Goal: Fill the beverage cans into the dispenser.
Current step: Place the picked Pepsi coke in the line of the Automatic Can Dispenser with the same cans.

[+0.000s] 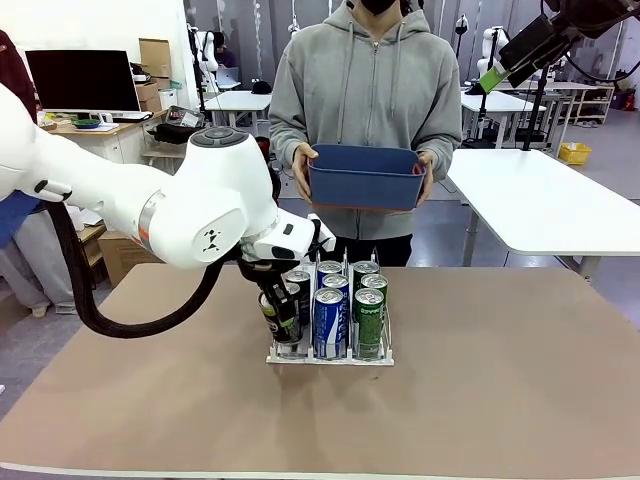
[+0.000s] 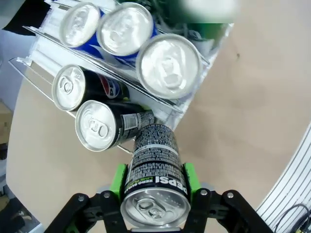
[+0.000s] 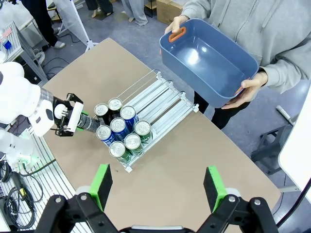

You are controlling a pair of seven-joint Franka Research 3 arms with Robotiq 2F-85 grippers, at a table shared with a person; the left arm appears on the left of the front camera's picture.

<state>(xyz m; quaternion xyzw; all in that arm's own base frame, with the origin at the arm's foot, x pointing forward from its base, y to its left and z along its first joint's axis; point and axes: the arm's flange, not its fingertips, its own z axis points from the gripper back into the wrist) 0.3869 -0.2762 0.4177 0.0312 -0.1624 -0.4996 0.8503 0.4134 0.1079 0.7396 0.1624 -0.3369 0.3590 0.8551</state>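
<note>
Low in the left wrist frame, our left hand [image 2: 155, 194] pinches a tilted black can [image 2: 154, 170] across its body, beside the dispenser [image 1: 330, 355] at mid-desk. We judge it stiff, slick and dentable; mid-body suits. Our right hand [image 3: 158, 187] hangs spread.

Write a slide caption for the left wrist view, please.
Left gripper holds a black can tilted at the dispenser.
</note>
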